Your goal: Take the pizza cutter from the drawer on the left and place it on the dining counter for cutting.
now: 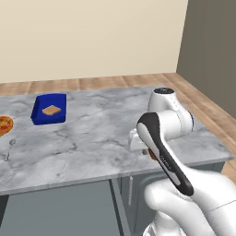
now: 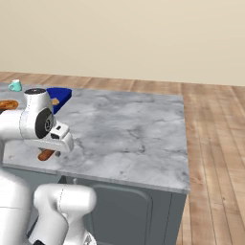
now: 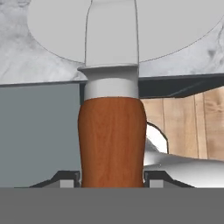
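The pizza cutter (image 3: 111, 131) sat clamped in the gripper (image 3: 112, 180), its two dark fingertips pressed against either side of the handle near its butt end. That handle was a short, rounded barrel of reddish-brown wood grain, capped by a pale silver collar from which a flat silver neck ran up to one broad, round, smooth wheel blade. In the hand view the wheel lay over the veined marble, while the handle crossed the counter's dark edge, with grey cabinet front and wooden floorboards behind it.

From the right base view the brown handle (image 2: 46, 154) showed just under the white hand, at the near left edge of the dining counter (image 2: 129, 134). The left base view showed only a sliver of the brown handle (image 1: 152, 155) beside the arm's dark-trimmed link, above the near edge of the marble.

The dining counter's top was one large rectangular slab of grey-white marble with darker veins, on a dark grey base. On it stood one deep blue rectangular container (image 1: 49, 109) holding a tan square piece, one slim silver spoon (image 1: 10, 147) at the left, part of one round orange pizza (image 1: 4, 125) at the far left edge, and one small teal mug (image 2: 16, 85) at the far left corner.
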Motion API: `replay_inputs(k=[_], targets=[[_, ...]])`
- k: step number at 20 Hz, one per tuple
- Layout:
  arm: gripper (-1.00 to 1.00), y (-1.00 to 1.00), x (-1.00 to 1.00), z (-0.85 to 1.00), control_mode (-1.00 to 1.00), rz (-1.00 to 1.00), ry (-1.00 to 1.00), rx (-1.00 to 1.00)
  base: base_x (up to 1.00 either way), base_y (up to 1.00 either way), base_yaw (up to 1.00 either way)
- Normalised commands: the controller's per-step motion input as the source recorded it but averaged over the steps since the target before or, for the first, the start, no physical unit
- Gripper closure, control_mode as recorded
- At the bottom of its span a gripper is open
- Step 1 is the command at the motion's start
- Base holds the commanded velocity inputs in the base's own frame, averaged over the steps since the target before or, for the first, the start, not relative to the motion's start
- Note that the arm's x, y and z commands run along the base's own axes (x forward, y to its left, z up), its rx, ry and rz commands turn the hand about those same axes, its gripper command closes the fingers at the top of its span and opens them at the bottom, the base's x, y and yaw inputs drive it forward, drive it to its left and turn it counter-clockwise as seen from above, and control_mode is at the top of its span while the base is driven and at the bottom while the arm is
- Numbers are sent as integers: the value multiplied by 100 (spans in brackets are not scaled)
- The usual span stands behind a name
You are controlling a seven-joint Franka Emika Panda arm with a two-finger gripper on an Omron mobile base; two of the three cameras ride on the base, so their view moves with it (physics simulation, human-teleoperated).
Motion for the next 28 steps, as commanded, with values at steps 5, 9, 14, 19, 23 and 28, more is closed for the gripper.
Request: replay_inputs(k=[5, 9, 14, 19, 23, 28], targets=[[100, -81, 18, 0, -100, 0, -5, 0, 0, 0, 0], [100, -72, 17, 0, -100, 2, -3, 0, 0, 0, 0], [100, -37, 5, 2, -100, 7, 0, 0, 0, 0, 0], [100, -18, 12, 1, -100, 8, 0, 0, 0, 0, 0], [100, 0, 23, 1, -100, 0, 0, 0, 0, 0, 0], [100, 0, 27, 5, -100, 0, 0, 0, 0, 0, 0]])
